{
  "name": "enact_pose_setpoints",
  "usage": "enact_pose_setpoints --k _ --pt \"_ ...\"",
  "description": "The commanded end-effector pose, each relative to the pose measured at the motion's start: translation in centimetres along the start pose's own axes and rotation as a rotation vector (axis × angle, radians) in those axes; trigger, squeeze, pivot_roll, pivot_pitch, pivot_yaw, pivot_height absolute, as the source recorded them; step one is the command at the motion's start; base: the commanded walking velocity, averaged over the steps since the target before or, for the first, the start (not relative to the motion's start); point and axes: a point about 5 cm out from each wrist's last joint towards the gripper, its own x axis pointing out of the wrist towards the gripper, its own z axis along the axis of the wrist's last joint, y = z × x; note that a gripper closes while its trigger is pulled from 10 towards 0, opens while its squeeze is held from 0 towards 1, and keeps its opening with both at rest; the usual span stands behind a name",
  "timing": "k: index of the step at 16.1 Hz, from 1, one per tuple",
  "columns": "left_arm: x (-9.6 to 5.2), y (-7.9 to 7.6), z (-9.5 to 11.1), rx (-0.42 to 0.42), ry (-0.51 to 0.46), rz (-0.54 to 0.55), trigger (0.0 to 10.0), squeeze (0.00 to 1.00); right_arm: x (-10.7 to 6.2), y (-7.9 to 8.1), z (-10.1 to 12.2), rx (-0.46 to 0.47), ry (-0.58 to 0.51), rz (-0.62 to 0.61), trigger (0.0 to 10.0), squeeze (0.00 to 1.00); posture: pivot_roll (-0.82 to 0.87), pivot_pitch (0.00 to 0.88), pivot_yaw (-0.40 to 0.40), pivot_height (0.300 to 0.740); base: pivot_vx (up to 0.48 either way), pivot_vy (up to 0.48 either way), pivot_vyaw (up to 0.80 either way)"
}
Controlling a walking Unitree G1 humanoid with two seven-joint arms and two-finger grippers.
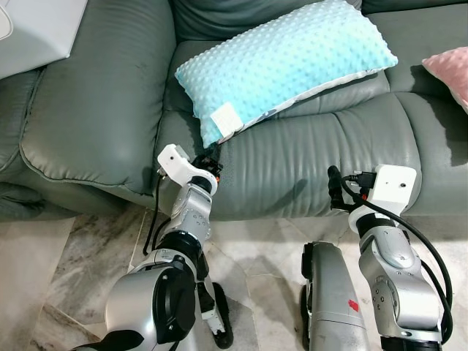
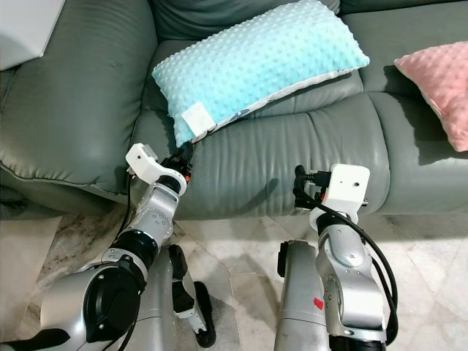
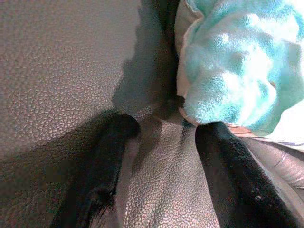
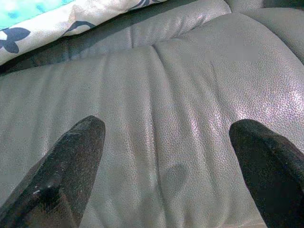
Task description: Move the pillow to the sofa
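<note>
The left fingers (image 3: 114, 166) are spread apart and hold nothing. They hang over the grey seat, and the fluffy corner of the blue pillow (image 1: 285, 62) sits just past their tips, between them but not pinched. So the left gripper (image 1: 210, 159) is over the front part of the seat, right below the pillow's near corner, where a white tag hangs. The right fingers (image 4: 71, 166) are spread wide too and hold nothing. They point at bare seat, with the pillow's white patterned underside near the far side of that view. The right gripper (image 1: 335, 189) sits at the front edge of the seat, well apart from the pillow. The pillow lies slanted on the seat, with its near corner around the middle of the seat and its far end up against the back cushion. It is all on the sofa. A pink pillow (image 1: 450, 69) lies at the right side of the seat, well apart from the blue one. Some white thing (image 1: 33, 29) sits on the far left corner of the sofa. The floor (image 1: 66, 256) in front is pale stone tile. It looks like the job is nearly done, since the pillow is on the sofa and both grippers have let go. This step looks like the letting-go step. Next, I think the left arm should pull straight back from the corner, slowly, so the fingers do not catch the tag or drag the pillow off the edge.
</note>
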Motion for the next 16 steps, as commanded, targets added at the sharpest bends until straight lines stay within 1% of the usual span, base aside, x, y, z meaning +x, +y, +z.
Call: enact_pose_setpoints --k 1,6,7,8,9,10,12,14,15,16 --pt "-1.2 -0.6 -4.6 -0.08 0.13 0.043 0.0 0.0 -0.3 0.6 -0.7 0.007 0.025 0.02 10.0 0.0 -0.2 0.353 0.213 0.581 0.0 0.0 0.0" --pt "-1.0 1.0 -2.9 -0.051 0.077 0.072 0.0 0.0 -0.2 0.7 -0.8 0.009 0.027 0.023 10.0 0.0 -0.2 0.354 0.21 0.581 0.0 0.0 0.0" --pt "-1.0 1.6 -2.3 -0.044 0.059 0.087 0.0 0.0 -0.2 0.7 -0.8 0.01 0.027 0.023 10.0 0.0 -0.19 0.353 0.209 0.581 0.0 0.0 0.0" --pt "-0.9 2.7 -0.9 -0.039 0.023 0.111 0.0 0.0 -0.2 0.6 -0.8 0.01 0.028 0.023 10.0 0.0 -0.19 0.352 0.208 0.581 0.0 0.0 0.0" --pt "-0.9 2.8 -0.6 -0.035 0.017 0.115 0.0 0.0 -0.2 0.6 -0.8 0.01 0.028 0.023 10.0 0.0 -0.19 0.352 0.208 0.581 0.0 0.0 0.0" --pt "-0.8 3.5 0.5 -0.023 -0.013 0.134 0.0 0.0 -0.2 0.7 -0.8 0.011 0.029 0.025 10.0 0.0 -0.19 0.351 0.206 0.581 0.0 0.0 0.0" --pt "-0.7 3.8 1.5 -0.023 -0.037 0.147 0.0 0.0 -0.1 0.7 -0.9 0.011 0.031 0.027 10.0 0.0 -0.19 0.349 0.205 0.581 0.0 0.0 0.0" --pt "-0.4 3.3 1.9 0.037 -0.028 0.135 0.0 0.0 -0.1 0.8 -1.0 0.011 0.036 0.031 10.0 0.0 -0.19 0.348 0.202 0.581 0.0 0.0 0.0" --pt "-0.4 2.9 1.8 0.07 -0.026 0.098 10.0 1.0 -0.2 1.0 -1.2 0.012 0.052 0.05 10.0 0.0 -0.18 0.348 0.201 0.581 0.0 0.0 0.0" --pt "-0.4 2.8 1.8 0.076 -0.029 0.088 10.0 1.0 -0.3 1.1 -1.3 0.013 0.057 0.057 10.0 0.0 -0.18 0.348 0.201 0.581 0.0 0.0 0.0"
